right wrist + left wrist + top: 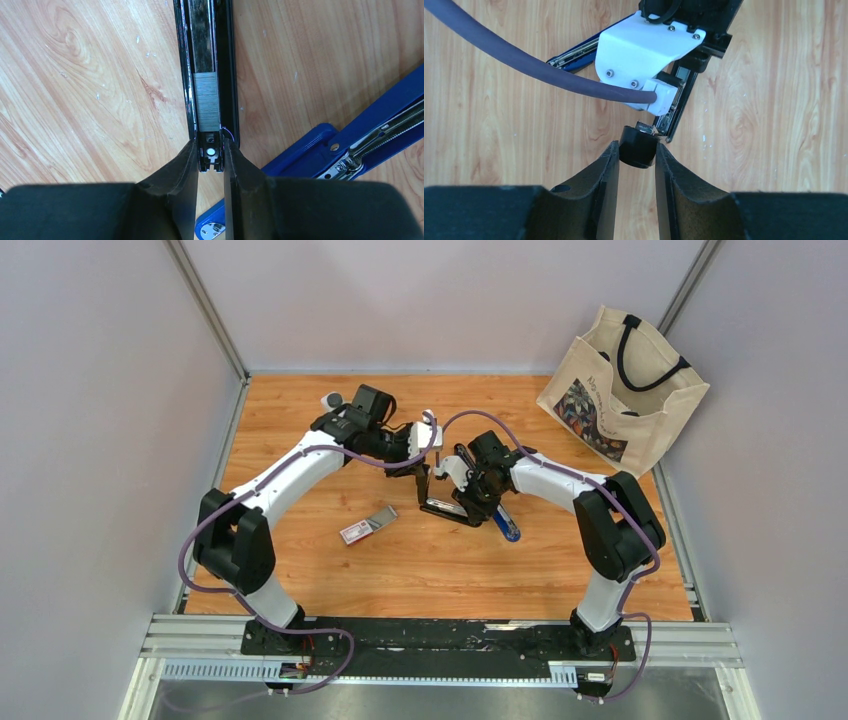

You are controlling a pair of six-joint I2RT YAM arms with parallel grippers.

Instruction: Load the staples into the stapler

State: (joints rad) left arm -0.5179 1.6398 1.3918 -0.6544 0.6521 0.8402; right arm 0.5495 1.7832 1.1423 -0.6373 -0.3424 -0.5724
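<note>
The stapler [450,508] lies opened at the table's middle, a separate blue stapler beside it. My right gripper [210,150] is shut on the front end of the black magazine rail [229,75]. A strip of metal staples [207,100] lies in the rail just ahead of the fingers. My left gripper [636,150] is shut on the tip of the stapler's raised black top. The white-and-red staples box [367,526], its grey tray slid partly out, lies on the wood left of the stapler, apart from both grippers.
A cream tote bag [620,390] with black handles stands at the back right corner. A small white-grey object [332,400] lies at the back left, behind the left arm. Grey walls enclose the wooden table [300,570] on three sides.
</note>
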